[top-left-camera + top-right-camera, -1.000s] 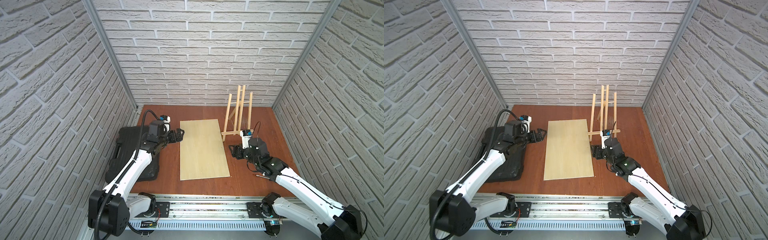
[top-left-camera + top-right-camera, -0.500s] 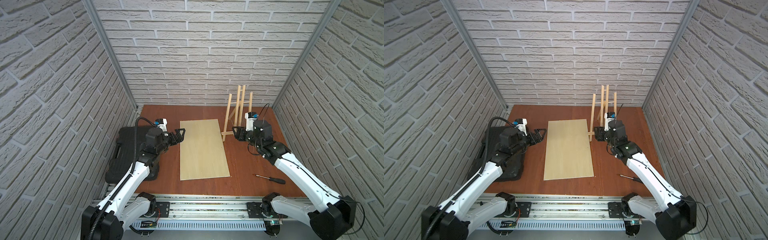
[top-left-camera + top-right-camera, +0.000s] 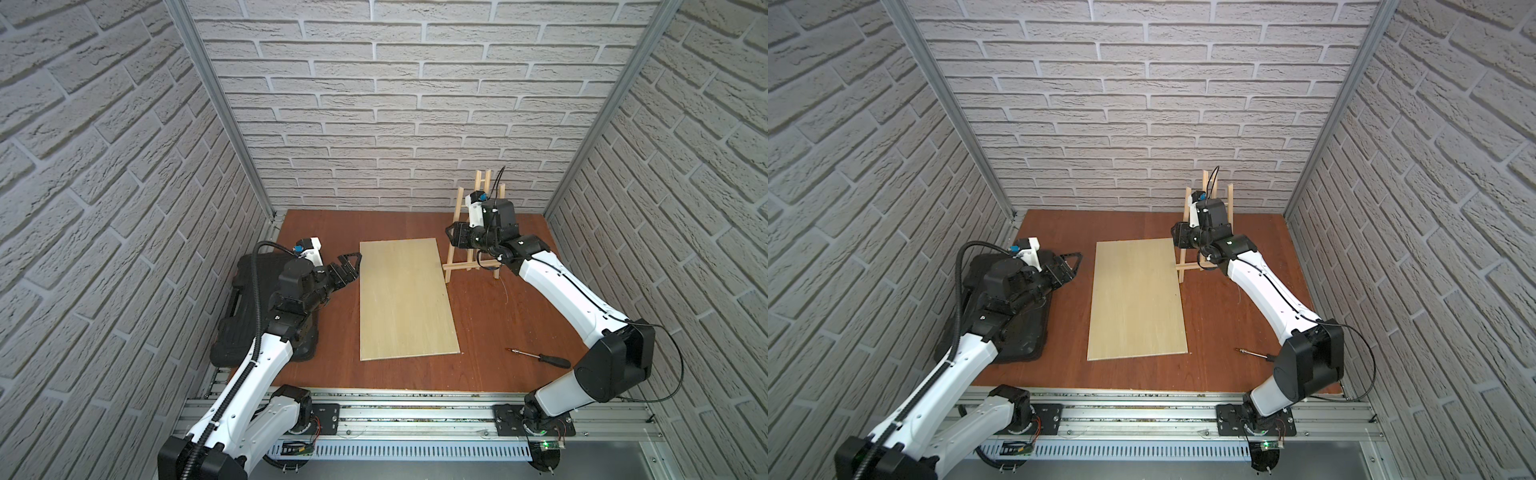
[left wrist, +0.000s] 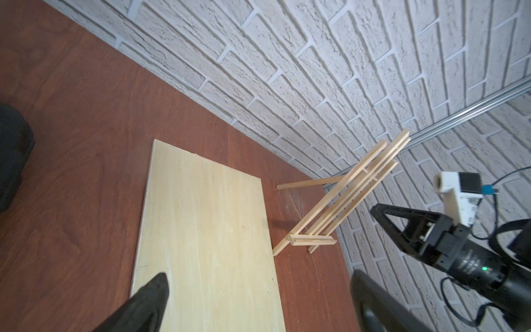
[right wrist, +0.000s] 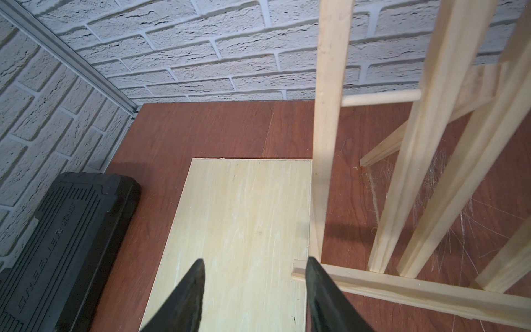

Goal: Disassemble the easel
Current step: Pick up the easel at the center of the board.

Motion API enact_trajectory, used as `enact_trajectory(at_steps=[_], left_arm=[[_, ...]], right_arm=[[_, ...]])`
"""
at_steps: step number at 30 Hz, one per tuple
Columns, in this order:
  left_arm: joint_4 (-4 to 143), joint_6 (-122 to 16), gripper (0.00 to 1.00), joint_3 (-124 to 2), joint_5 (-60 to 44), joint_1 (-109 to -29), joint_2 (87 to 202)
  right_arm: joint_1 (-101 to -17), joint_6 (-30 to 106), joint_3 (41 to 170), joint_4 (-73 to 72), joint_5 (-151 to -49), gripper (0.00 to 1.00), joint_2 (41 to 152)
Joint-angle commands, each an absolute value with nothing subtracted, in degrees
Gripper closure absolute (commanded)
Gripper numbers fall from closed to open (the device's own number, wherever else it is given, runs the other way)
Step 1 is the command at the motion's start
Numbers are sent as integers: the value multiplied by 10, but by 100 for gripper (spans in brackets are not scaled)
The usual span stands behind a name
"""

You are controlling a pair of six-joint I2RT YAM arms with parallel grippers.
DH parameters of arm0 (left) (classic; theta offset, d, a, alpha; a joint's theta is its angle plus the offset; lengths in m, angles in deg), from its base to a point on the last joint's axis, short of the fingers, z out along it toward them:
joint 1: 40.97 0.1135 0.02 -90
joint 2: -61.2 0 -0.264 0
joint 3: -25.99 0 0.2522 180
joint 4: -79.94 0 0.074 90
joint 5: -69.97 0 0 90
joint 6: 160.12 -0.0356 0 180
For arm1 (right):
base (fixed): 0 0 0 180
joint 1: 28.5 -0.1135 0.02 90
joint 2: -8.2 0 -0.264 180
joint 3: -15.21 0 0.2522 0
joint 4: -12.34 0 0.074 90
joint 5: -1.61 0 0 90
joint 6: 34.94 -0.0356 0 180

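Compared with one second ago, the right gripper is being held much farther back on the table. It is now being kept at the easel, no longer at the middle of the right edge of the plywood board. The left gripper is being kept almost where it was, at the left edge of that board and to the right of the black tool case.

The easel is being left standing upright near the far right corner of the table, just beside the far right corner of the board. The right jaws are being held apart and nothing is being clamped. In the right wrist view, the near end of the cross ledge is being seen just at the inner side of one jaw. This is judged to be an approach for taking the ledge, so that the frame is steadied for dismantling. The left jaws are being held wide apart and empty, probably in waiting. A screwdriver is being left lying near the front right edge, well apart from both grippers. No part is being seen removed yet.
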State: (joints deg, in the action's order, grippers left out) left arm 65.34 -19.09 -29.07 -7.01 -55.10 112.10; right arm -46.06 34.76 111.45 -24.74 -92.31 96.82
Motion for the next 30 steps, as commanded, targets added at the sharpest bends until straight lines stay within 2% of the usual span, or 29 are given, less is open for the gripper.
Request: enact_trajectory(at_steps=[1, 6, 15, 24, 28, 30], left_arm=[[678, -197, 2, -296, -72, -532, 1102], [680, -191, 3, -295, -64, -513, 1118], [679, -201, 4, -293, -73, -508, 1132], [673, -211, 4, -293, -74, -511, 1156], [678, -211, 5, -292, -69, -522, 1158], [678, -213, 5, -292, -69, -527, 1161]], right_arm=[[-443, 362, 1136, -213, -939, 43, 976], [-430, 362, 1159, -202, -974, 45, 1012], [-430, 394, 1119, -82, -980, 50, 1052], [-433, 389, 1062, 12, -903, 62, 1061], [-433, 406, 1072, 1, -882, 64, 1070], [-431, 415, 1077, -6, -876, 68, 1071]])
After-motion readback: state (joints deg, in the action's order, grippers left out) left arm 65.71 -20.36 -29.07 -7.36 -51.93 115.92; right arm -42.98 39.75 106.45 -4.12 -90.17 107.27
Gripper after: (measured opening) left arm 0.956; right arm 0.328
